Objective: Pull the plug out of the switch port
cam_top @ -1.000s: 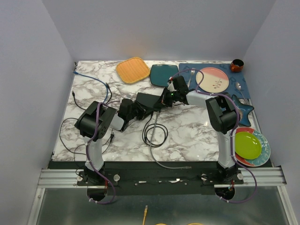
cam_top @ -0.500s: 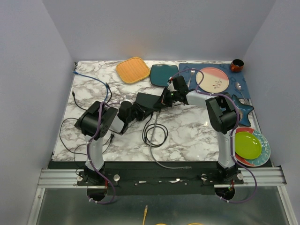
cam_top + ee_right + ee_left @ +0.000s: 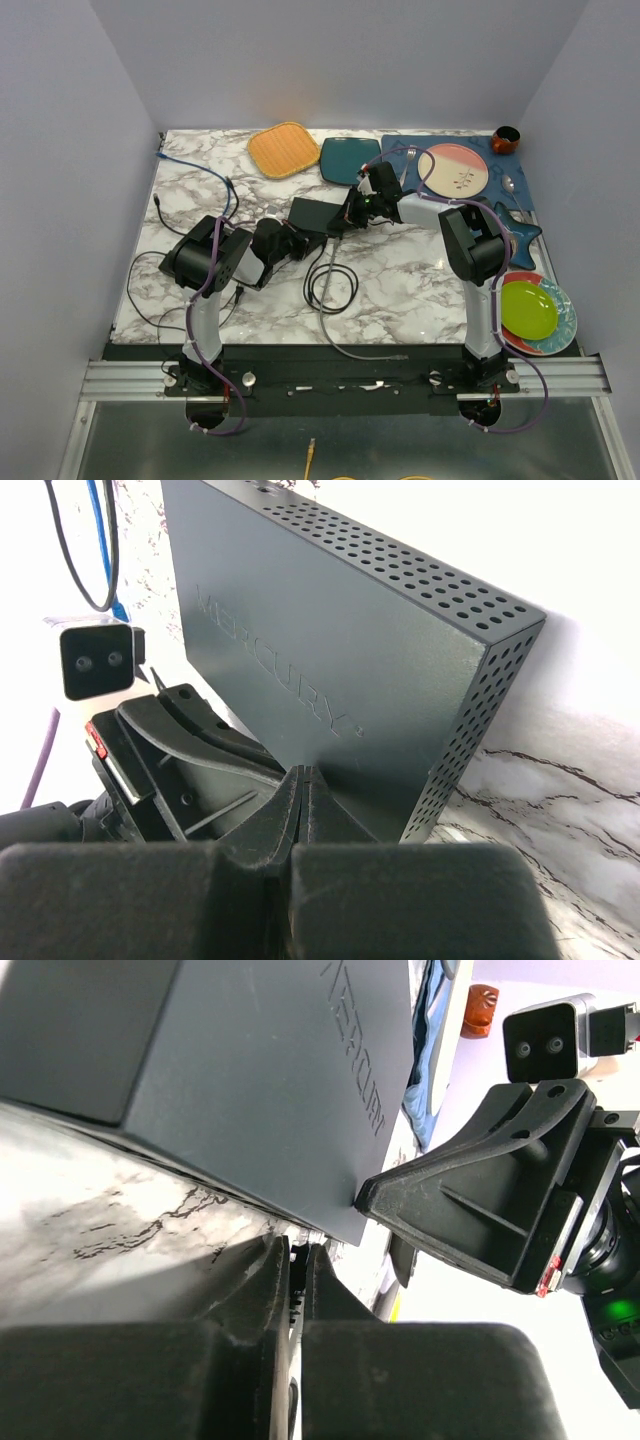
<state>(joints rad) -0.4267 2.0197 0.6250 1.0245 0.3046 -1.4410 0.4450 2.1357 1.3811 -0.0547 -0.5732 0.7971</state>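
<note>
**Before any pull is made, check what the left fingers have caught**

Because the plug is hidden in every view, the step in hand reads as securing a grip at the switch's near edge. The switch [image 3: 312, 214] lies mid-worktop between the two arms, a little nearer than the teal square plate [image 3: 348, 160]. The left gripper [image 3: 292, 240] has its fingers pressed together just below the switch's near corner. Whether they pinch the plug, its cable or nothing, I cannot tell. The right gripper [image 3: 350, 215] also has its fingers shut, with the tips against the switch's right end. That looks like bracing rather than holding.

A black cable [image 3: 330, 285] loops on the worktop [image 3: 420, 290] and runs up to the switch's near edge, so the port is probably there.

To do this well, the pull should go straight out along the port's axis, low over the worktop, without twisting. The right arm should press the switch firmly against that pull, since so thin a box would probably slide with the cable. If the plug has a latch tab, it likely needs squeezing before the plug will release.
</note>
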